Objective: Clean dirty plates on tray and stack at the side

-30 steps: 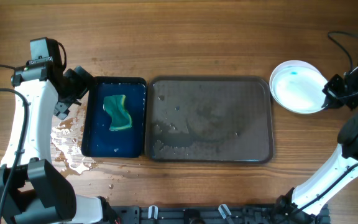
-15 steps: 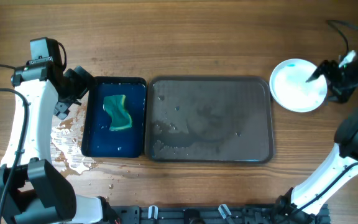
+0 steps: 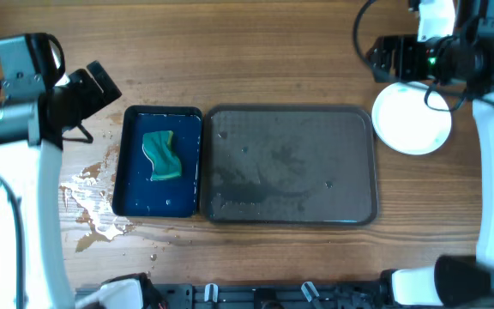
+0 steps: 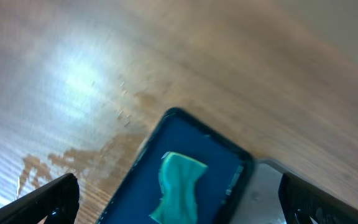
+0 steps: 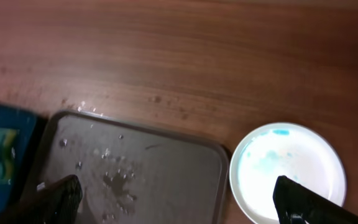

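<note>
One white plate [image 3: 412, 118] with faint blue smears lies on the wood to the right of the grey tray [image 3: 290, 163]. The tray holds only water drops. My right gripper [image 3: 386, 57] hangs open, high above the table behind the plate, with nothing in it. In the right wrist view the plate [image 5: 288, 171] and the tray [image 5: 148, 177] lie far below the right gripper [image 5: 182, 202]. My left gripper [image 3: 101, 81] is open and empty, raised left of the blue tub [image 3: 135, 189]. The left wrist view looks down past the left gripper [image 4: 179, 208] at the tub [image 4: 135, 180].
A green sponge [image 3: 163, 154] lies in the water of the blue tub, and the left wrist view shows the sponge [image 4: 180, 183] too. Spilled water [image 3: 93, 206] spreads over the wood left of the tub. A black rail [image 3: 273, 296] runs along the table's front edge.
My right gripper opened, let go of the plate and rose up and away to the back left. My left arm lifted up from beside the tub.
</note>
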{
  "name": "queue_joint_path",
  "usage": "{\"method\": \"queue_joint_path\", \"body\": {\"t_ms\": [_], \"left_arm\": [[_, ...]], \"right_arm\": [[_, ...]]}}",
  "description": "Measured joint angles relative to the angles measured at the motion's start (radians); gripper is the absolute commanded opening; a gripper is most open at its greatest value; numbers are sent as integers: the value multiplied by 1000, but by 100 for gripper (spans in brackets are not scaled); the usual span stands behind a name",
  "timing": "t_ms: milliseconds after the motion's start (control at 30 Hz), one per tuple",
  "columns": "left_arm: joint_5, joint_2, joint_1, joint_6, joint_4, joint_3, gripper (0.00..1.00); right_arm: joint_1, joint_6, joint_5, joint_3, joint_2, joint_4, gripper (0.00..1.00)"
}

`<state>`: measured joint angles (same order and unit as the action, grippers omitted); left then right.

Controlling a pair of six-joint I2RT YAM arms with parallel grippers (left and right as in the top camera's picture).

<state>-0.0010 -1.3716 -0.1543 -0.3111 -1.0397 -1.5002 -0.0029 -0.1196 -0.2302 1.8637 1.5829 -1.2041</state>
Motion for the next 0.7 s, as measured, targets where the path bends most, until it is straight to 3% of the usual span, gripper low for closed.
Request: {"method": "queue_joint_path", "body": {"t_ms": [300,533,700], "left_arm": [[-85,446,332,204,-45,-8,100],[-169,666,399,182,-286,-12,100],[-175,732,399,87,-394,-14,100]], "right_arm": [[175,-131,136,0,-314,-37,100],[184,-95,187,4,-521,-192,100],[184,-43,190,5,-553,-240,100]]}}
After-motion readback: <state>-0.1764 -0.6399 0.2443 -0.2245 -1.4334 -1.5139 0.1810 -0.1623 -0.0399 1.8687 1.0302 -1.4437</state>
